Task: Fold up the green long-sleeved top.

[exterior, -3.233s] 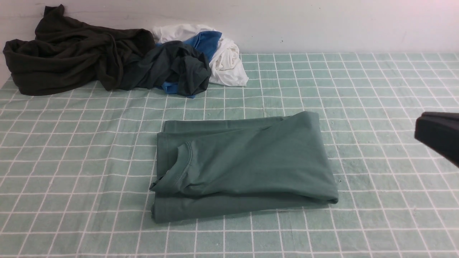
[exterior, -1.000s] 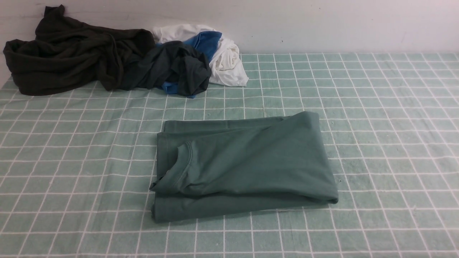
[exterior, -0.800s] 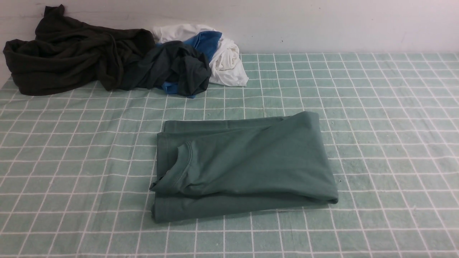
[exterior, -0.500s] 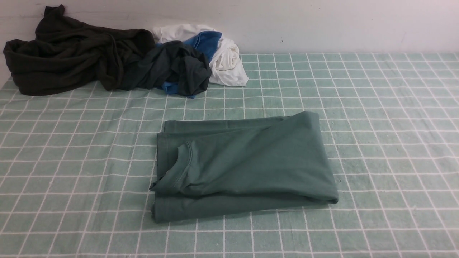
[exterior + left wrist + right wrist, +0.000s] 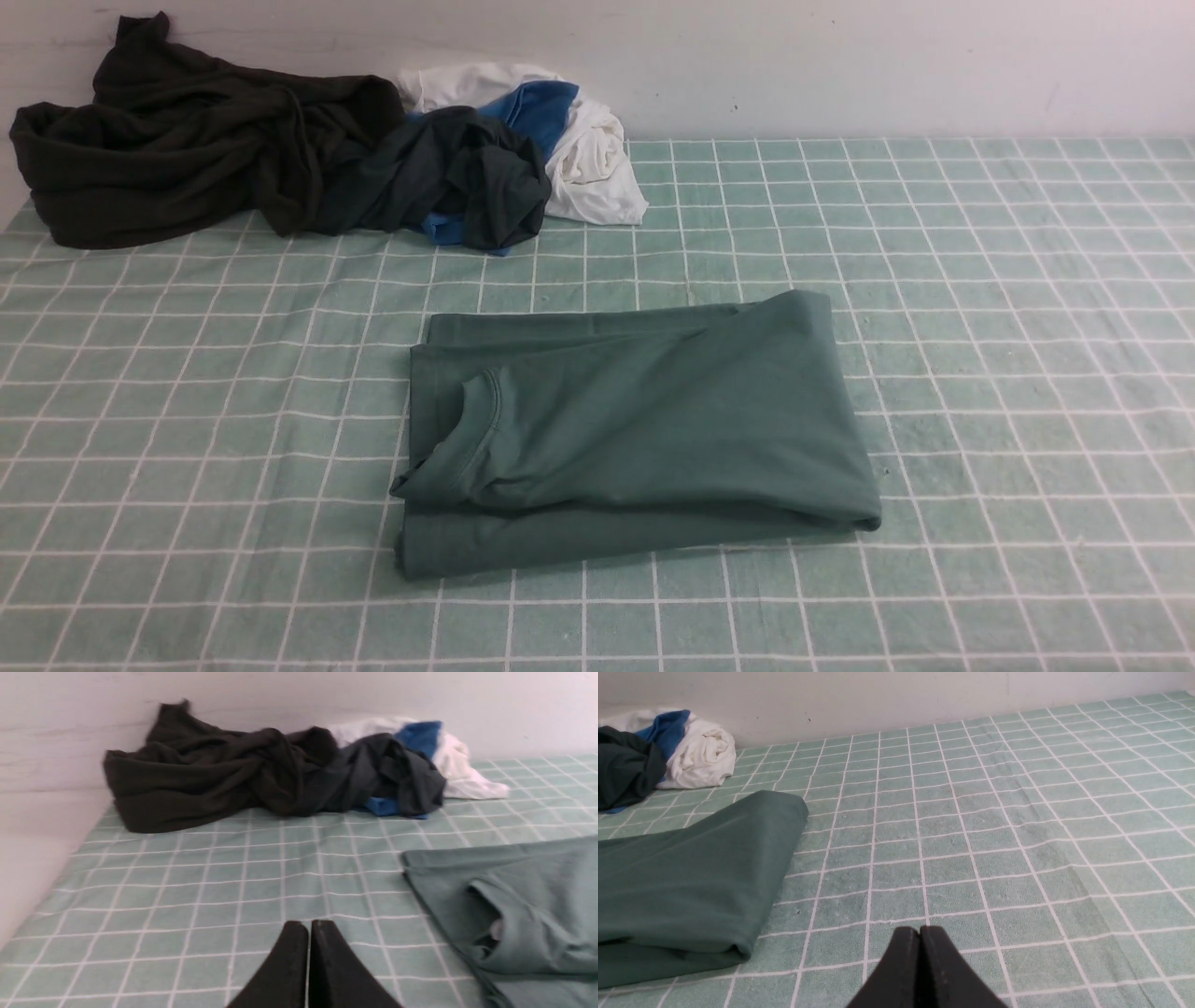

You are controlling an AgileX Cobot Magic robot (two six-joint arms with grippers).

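Left wrist view: the left gripper (image 5: 309, 926) and, in the right wrist view, the right gripper (image 5: 925, 931) have jaws pressed together, their bases cut off by the frame. The green long-sleeved top (image 5: 653, 420) lies folded on the grid-patterned cloth (image 5: 1008, 420), its sleeves hard to distinguish.

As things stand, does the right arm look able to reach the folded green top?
Probably yes: nothing visible stands between the right fingers and the near edge of the green top, though I cannot judge the arm's full reach.
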